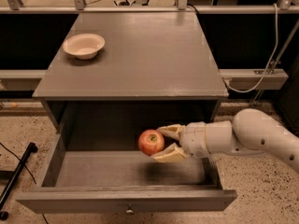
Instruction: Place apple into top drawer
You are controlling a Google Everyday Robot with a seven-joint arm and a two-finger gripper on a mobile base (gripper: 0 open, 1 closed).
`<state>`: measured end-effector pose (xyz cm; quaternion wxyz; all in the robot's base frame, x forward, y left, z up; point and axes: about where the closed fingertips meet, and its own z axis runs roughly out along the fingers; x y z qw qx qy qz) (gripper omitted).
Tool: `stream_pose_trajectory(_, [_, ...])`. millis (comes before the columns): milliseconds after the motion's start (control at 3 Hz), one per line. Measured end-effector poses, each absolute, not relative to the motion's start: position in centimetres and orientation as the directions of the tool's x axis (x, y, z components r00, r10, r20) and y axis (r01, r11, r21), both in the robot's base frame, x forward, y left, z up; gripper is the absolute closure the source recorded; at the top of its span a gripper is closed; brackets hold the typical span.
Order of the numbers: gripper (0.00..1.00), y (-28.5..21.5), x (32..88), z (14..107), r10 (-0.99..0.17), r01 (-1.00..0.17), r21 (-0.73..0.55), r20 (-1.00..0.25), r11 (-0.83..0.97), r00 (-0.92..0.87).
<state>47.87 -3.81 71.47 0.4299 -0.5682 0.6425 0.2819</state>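
The red apple (151, 142) with yellowish patches is held between the two cream fingers of my gripper (159, 143), which reaches in from the right on a white arm. The gripper is shut on the apple and holds it in the air above the floor of the open top drawer (126, 169), right of its middle. The drawer is pulled far out of the grey cabinet; its flat front panel (126, 202) with a small round metal knob (128, 211) is at the bottom of the view. A dark shadow lies on the drawer floor under the apple.
A cream shallow bowl (83, 45) sits on the cabinet top (140, 55) at the back left. A white cable (271, 55) hangs at the right. A black pole (16, 176) lies on the speckled floor at the left.
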Motion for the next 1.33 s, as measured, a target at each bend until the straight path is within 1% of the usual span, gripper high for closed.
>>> stream_pose_trajectory(333, [0.75,-2.9,48.5,67.8,-0.569,-0.973,-0.147,-0.822,0.178,0.02])
stream_pose_trajectory(667, [0.51,-2.1,48.8,65.4,-0.601,-0.978,-0.13,-0.799,0.163,0.006])
stream_pose_trajectory(1000, [0.21,-1.1,48.8,63.9,-0.623,-0.987,-0.105,-0.782,0.125,0.004])
stream_pose_trajectory(1333, [0.01,-0.6,48.6,63.2,-0.636,-0.992,-0.085,-0.772,0.097,0.004])
